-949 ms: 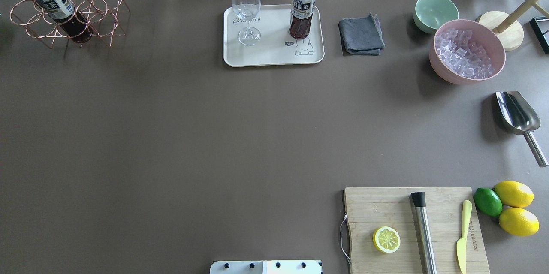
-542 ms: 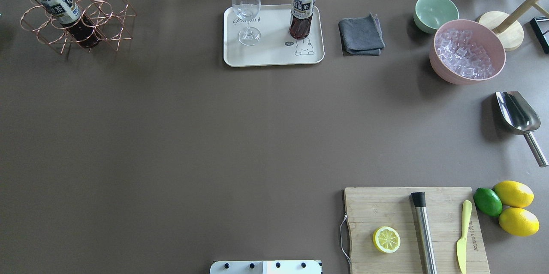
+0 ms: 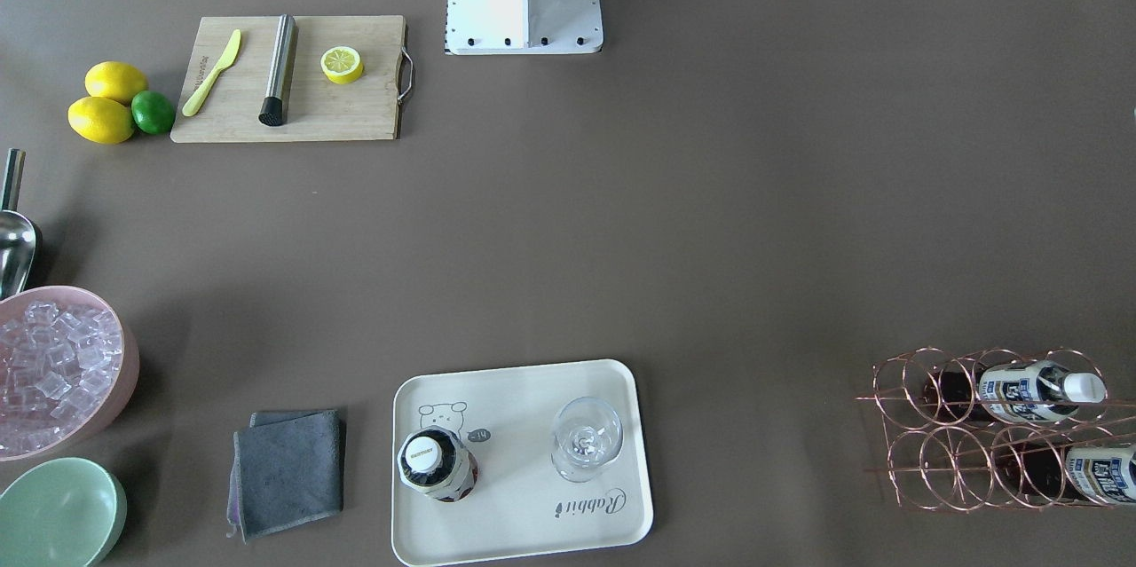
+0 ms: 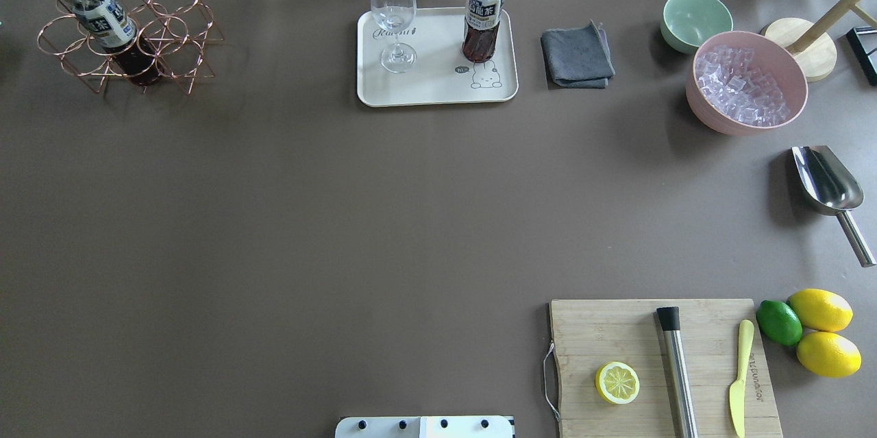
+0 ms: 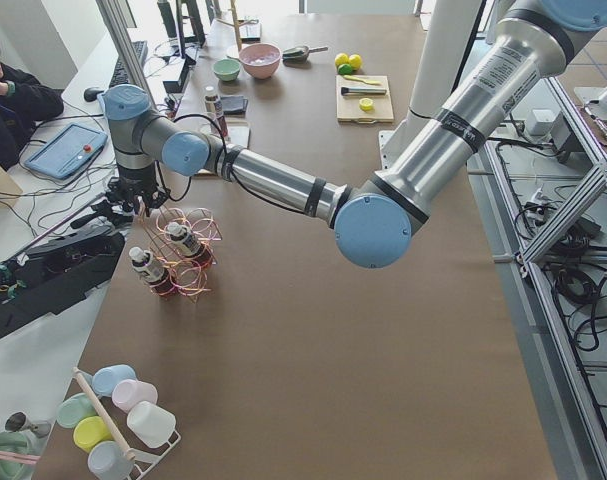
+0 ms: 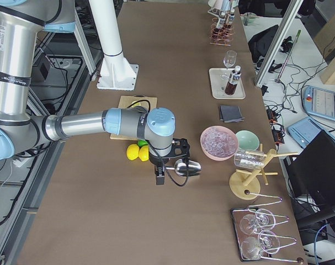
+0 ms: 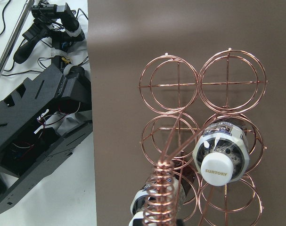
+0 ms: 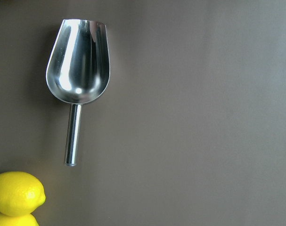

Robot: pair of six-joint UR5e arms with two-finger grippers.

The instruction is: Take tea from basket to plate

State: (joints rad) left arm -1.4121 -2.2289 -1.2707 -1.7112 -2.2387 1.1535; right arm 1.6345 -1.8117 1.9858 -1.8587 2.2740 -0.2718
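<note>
Reaching out to the far left corner of the tabletop (image 4: pixel 274 219) with the left arm (image 5: pixel 273 180), wrist set straight above the tall handle (image 7: pixel 164 197) of the basket (image 4: pixel 164 33). Looks, by that placing, like handling the whole carrier by its handle rather than picking a bottle out. Cannot tell whether the left fingers (image 5: pixel 140 203) are apart or clamped on the wire: caught only small from the side, and absent from the wrist view, with just the coiled handle top close to the lens.

Leaves two bottles (image 4: pixel 104 18) lodged in the ring compartments, caps up and leaning, propped there by the wire. Shows the tea (image 4: pixel 484 13) upright on the plate (image 4: pixel 438 92), near the glass (image 4: pixel 393 13), so counts that transfer as good as done.

Moves the right arm (image 6: pixel 90 124) over the scoop (image 8: pixel 79 61), beside the lemons (image 8: pixel 15 193), well apart from the work. Has the right fingers (image 6: pixel 159 178) wide open.

Shows, against the overhead view of half a second back, a slight shift of the basket with both its bottles toward the plate's side and toward the robot. Shows no shift of plate, tea or glass.
</note>
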